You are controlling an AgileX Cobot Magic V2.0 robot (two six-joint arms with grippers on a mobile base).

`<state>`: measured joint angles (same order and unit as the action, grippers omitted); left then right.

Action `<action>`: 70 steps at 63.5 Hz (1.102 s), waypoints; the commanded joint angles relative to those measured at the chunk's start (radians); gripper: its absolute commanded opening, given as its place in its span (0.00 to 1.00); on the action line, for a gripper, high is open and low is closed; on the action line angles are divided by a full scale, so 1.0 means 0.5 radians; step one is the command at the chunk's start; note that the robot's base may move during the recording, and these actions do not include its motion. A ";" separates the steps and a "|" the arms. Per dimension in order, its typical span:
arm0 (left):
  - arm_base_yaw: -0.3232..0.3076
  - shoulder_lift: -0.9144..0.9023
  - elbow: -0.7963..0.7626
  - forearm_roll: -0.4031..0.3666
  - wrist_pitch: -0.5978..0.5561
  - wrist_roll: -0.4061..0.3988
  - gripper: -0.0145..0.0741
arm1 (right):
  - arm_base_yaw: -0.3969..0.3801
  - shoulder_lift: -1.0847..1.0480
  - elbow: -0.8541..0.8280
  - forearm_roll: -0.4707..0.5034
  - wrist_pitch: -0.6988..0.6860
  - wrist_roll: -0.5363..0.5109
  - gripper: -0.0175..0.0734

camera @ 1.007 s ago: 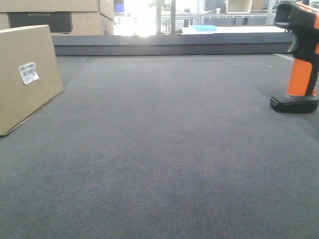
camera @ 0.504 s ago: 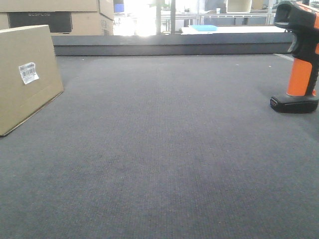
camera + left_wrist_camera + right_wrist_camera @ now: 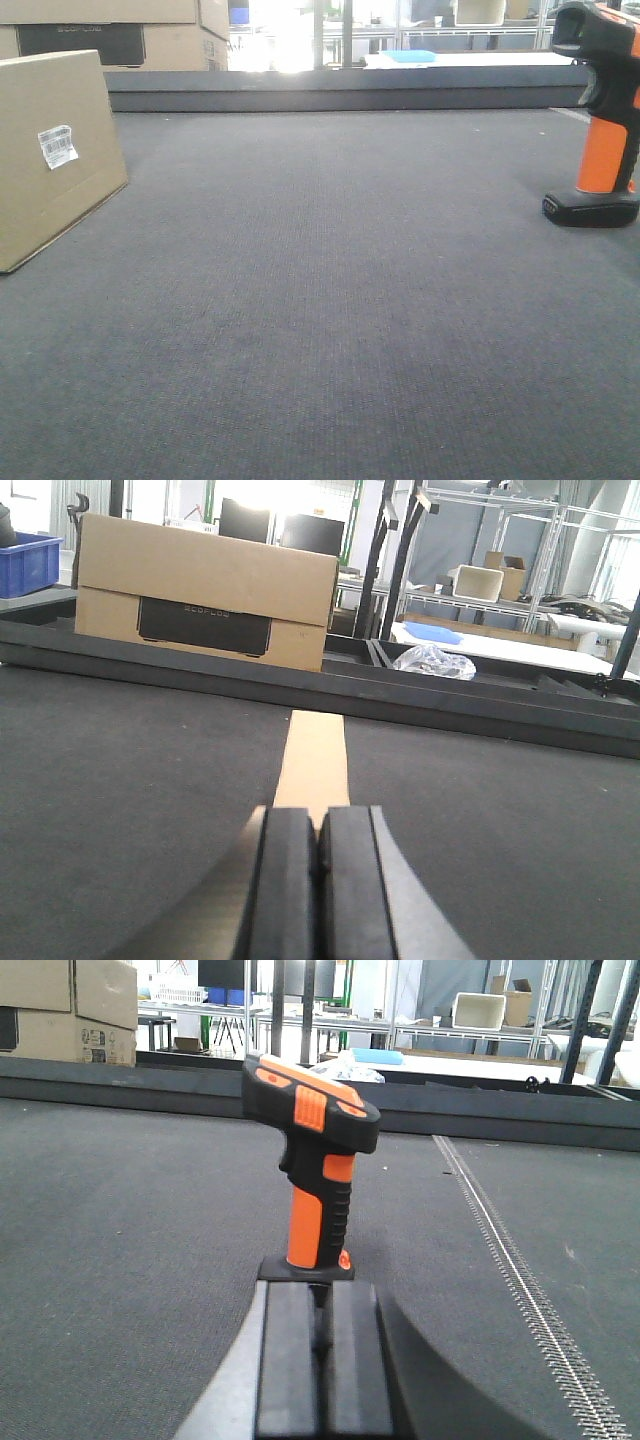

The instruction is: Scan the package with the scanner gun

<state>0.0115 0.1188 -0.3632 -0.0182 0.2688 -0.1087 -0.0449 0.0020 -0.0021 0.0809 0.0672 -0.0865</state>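
The package [image 3: 50, 150] is a tan flat box standing on its long edge at the far left of the dark mat, its white barcode label [image 3: 57, 146] facing the camera. In the left wrist view its narrow top edge [image 3: 313, 755] runs straight ahead of my left gripper [image 3: 320, 815], which is shut and empty just short of it. The scanner gun [image 3: 603, 150] stands upright on its black foot at the far right. In the right wrist view the scanner gun [image 3: 318, 1160] stands directly in front of my right gripper [image 3: 320, 1290], which is shut and empty close to its foot.
Larger cardboard boxes with dark printed panels [image 3: 110, 35] stand behind the mat's raised back rim [image 3: 340, 90]; they also show in the left wrist view [image 3: 205, 595]. A blue bin [image 3: 30, 565] and a plastic bag [image 3: 433, 662] lie beyond. A stitched seam [image 3: 510, 1260] runs right of the scanner.
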 commanded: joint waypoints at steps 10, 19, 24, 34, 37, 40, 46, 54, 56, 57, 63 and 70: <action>0.011 -0.010 0.002 -0.011 -0.019 -0.014 0.04 | -0.012 -0.004 0.004 0.005 -0.017 0.006 0.01; 0.011 -0.010 0.002 -0.011 -0.019 -0.014 0.04 | -0.012 -0.004 0.004 0.005 -0.017 0.006 0.01; 0.011 -0.010 0.002 -0.011 -0.019 -0.014 0.04 | -0.012 -0.004 0.004 0.005 -0.017 0.006 0.01; 0.011 -0.010 0.002 -0.011 -0.019 -0.014 0.04 | -0.012 -0.004 0.004 0.005 -0.017 0.006 0.01; 0.011 -0.010 0.002 -0.011 -0.019 -0.014 0.04 | -0.012 -0.004 0.004 0.005 -0.017 0.006 0.01; 0.011 -0.010 0.011 -0.011 -0.032 -0.014 0.04 | -0.012 -0.004 0.004 0.005 -0.017 0.006 0.01; 0.011 -0.049 0.124 0.144 -0.180 -0.014 0.04 | -0.012 -0.004 0.004 0.005 -0.017 0.006 0.01; 0.011 -0.238 0.359 0.153 -0.315 -0.014 0.04 | -0.012 -0.004 0.004 0.005 -0.017 0.006 0.01; 0.011 -0.238 0.393 0.153 -0.301 -0.014 0.04 | -0.012 -0.004 0.004 0.005 -0.017 0.006 0.01; 0.011 -0.238 0.419 0.153 -0.285 -0.005 0.04 | -0.012 -0.004 0.004 0.005 -0.017 0.006 0.01; -0.012 -0.238 0.506 0.153 -0.289 0.009 0.04 | -0.012 -0.004 0.004 0.005 -0.017 0.006 0.01; -0.098 -0.238 0.604 0.149 -0.318 0.108 0.04 | -0.012 -0.004 0.004 0.005 -0.017 0.006 0.01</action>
<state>-0.0084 0.0056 -0.0878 0.0511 0.1431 -0.0880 -0.0455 0.0020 0.0005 0.0809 0.0752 -0.0865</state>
